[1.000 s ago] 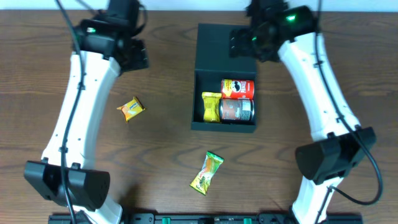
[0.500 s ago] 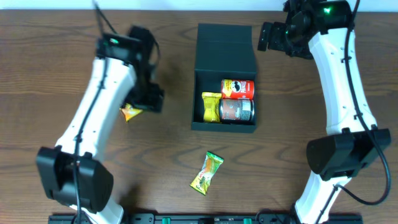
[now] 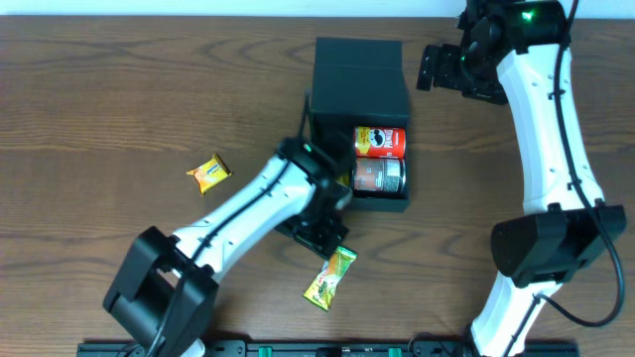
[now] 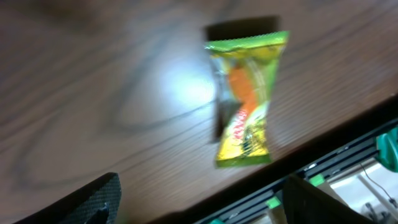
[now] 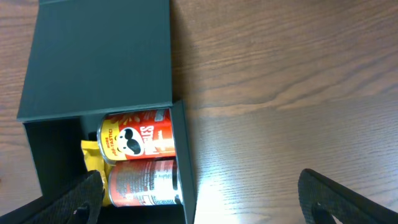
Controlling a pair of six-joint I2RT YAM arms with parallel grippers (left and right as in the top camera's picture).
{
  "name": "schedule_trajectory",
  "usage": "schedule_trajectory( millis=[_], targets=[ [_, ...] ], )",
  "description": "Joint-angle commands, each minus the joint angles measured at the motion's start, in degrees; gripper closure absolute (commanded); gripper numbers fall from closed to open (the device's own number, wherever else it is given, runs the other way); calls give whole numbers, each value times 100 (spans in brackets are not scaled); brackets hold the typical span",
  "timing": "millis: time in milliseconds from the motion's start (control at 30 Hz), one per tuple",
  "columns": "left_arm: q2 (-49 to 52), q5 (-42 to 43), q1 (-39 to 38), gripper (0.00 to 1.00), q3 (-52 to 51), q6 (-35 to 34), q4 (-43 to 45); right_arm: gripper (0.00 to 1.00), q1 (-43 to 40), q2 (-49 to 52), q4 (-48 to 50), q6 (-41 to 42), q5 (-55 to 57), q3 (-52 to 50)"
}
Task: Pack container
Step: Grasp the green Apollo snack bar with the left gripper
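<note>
White arm links point(image 3: 248, 203), black joints point(image 3: 541, 248), green indicator lights point(image 3: 526, 14)

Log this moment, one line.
left gripper: open, empty, near green-yellow foil packet | right gripper: open, empty | dark teal square box: lid open

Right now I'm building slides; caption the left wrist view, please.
Open left gripper hovers above a green-yellow snack packet lying on the wooden table.

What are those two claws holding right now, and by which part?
Nothing. The left gripper is open near the green packet, not touching it; the right gripper is open beside the container.
</note>
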Motion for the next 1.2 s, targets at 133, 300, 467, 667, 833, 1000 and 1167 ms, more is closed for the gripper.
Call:
schedule_trajectory(
  millis=[133, 300, 467, 667, 833, 1000, 1167],
  targets=[
    [-92, 345, -710, 16, -595, -1062, 667, 1, -59, -15, 26, -28, 63, 72],
    [-92, 151, -1141, 17, -769, -1587, 1128, 1, -59, -15, 37, -33, 168, 72],
    [-92, -511, -1279, 18, -811, -1947, 1161, 1, -59, -15, -142, -76, 234, 72],
    [-92, -570, -1298, 25, -1327, -2127, 1537, 1, -59, -15, -153, -114, 232, 72],
    [-92, -413, -1298, 46, -1370, -2127, 1556, 1, -59, -15, -153, -114, 229, 72],
    [-92, -402, -1300, 56, -1370, -2190, 1576, 1, -57, -15, -129, -111, 229, 72],
    [-92, -402, -1300, 73, -1370, -2190, 1622, 1, -57, -15, -127, -111, 229, 72]
  ],
)
